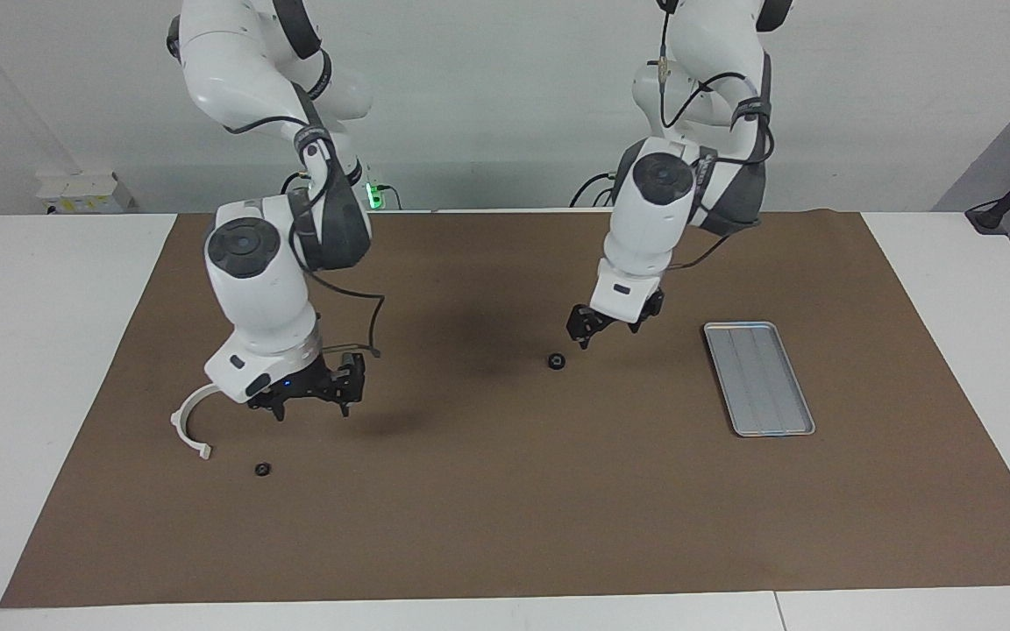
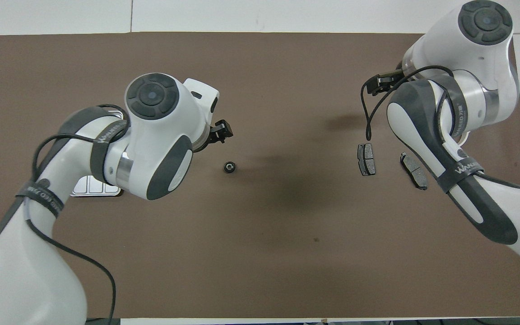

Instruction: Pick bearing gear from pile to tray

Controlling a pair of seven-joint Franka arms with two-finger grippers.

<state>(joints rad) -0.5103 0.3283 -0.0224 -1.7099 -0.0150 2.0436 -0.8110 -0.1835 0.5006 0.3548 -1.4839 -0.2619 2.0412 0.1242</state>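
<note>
Facing view, read from the robots' end of the table outward. Nearest the robots, and visible only in the overhead view, two dark grey pad-shaped plates (image 2: 366,159) lie side by side toward the right arm's end; the right arm hides them in the facing view. Next comes the left claw (image 1: 612,327), hanging low over the brown mat (image 1: 505,491) between the table's middle and the tray (image 1: 758,377). Its fingers appear wide open and carry nothing. Just beside it, apart from its tips and a little nearer the robots, a small black bearing gear (image 1: 557,360) rests on the mat. The tray lies toward the left arm's end and holds nothing, so no gear has been delivered as far as the pictures show.

Farther out, the right claw (image 1: 312,396) hangs over the mat with its fingers spread fairly wide and empty. The white half-ring bracket (image 1: 189,425) lies beside it, partly hidden by the wrist. Farthest from the robots, a second black bearing gear (image 1: 263,470) lies alone.

Judged progress: early. Both visible gears remain on the mat. The likely step in hand is the left claw's approach to the nearer gear; grasp, carry and release are all still to do.
</note>
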